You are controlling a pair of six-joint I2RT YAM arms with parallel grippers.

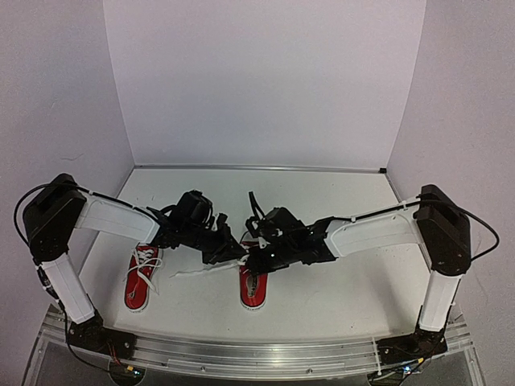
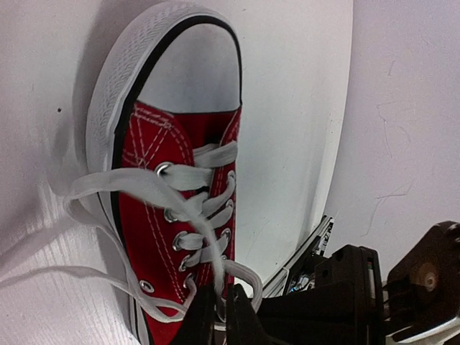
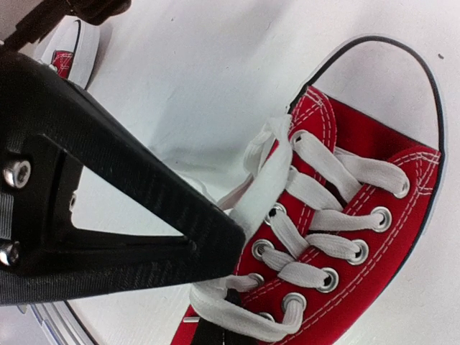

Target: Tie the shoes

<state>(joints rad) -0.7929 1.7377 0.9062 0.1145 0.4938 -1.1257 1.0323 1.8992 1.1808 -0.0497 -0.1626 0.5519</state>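
Two red shoes with white laces lie on the table. The left shoe [image 1: 142, 283] lies apart with loose laces. Both grippers meet over the right shoe [image 1: 253, 287]. In the left wrist view my left gripper [image 2: 218, 316] is shut on a white lace strand [image 2: 208, 248] that rises from the right shoe [image 2: 154, 237]. In the right wrist view my left gripper has a finger at the shoe's eyelets [image 3: 338, 237], with a broad lace band [image 3: 267, 176] running into the tip. From above, the left gripper [image 1: 232, 252] and right gripper [image 1: 257, 260] almost touch.
A loose lace end [image 1: 201, 270] stretches left from the right shoe across the white table [image 1: 346, 297]. White walls close the back and sides. An aluminium rail [image 1: 265, 354] runs along the near edge. The right arm's black body [image 2: 352, 295] sits close beside the left gripper.
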